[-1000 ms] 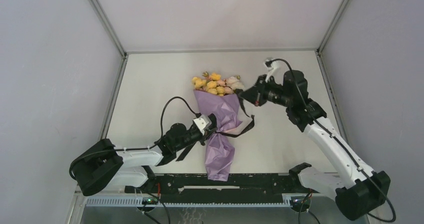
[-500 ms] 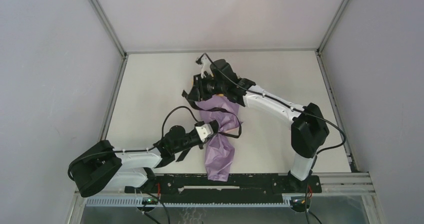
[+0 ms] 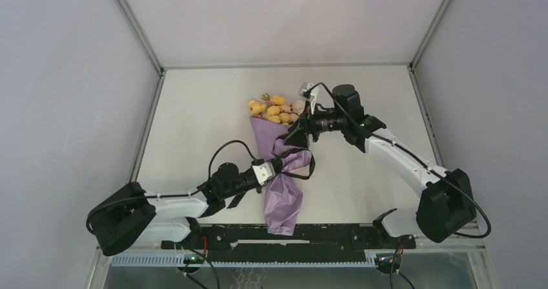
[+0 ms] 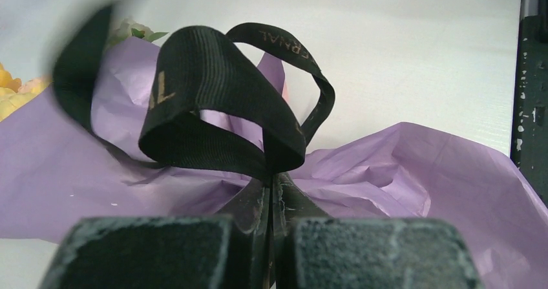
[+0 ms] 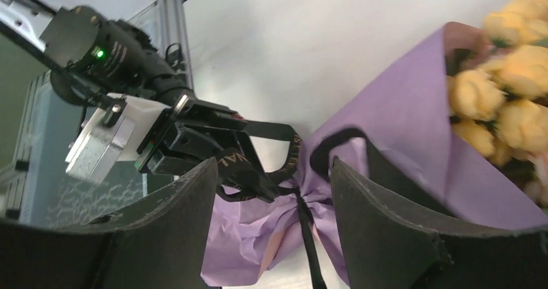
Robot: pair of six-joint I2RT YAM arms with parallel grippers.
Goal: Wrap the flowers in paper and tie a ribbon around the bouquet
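Note:
The bouquet lies mid-table, a lilac paper (image 3: 285,192) cone with yellow and pink flowers (image 3: 274,109) at its far end. A black ribbon (image 3: 302,166) circles the pinched waist and stands up in loops. My left gripper (image 3: 276,166) is shut on the ribbon (image 4: 220,101) right at the waist, against the paper (image 4: 400,172). My right gripper (image 3: 294,135) hovers just above the cone, jaws open and holding nothing. In the right wrist view its fingers (image 5: 381,224) frame the tied waist, the ribbon (image 5: 292,148), the paper (image 5: 400,117), the flowers (image 5: 504,95) and the left gripper (image 5: 255,184).
A black rail (image 3: 310,235) runs along the near table edge, just below the cone's tail, and shows again as the rail (image 4: 534,75) in the left wrist view. Grey walls and metal frame posts (image 3: 132,24) close in the table on three sides.
My right gripper has opened and let go of the ribbon end. Its arm swung left over the flowers, then came back above the cone. The left gripper stays shut at the waist.

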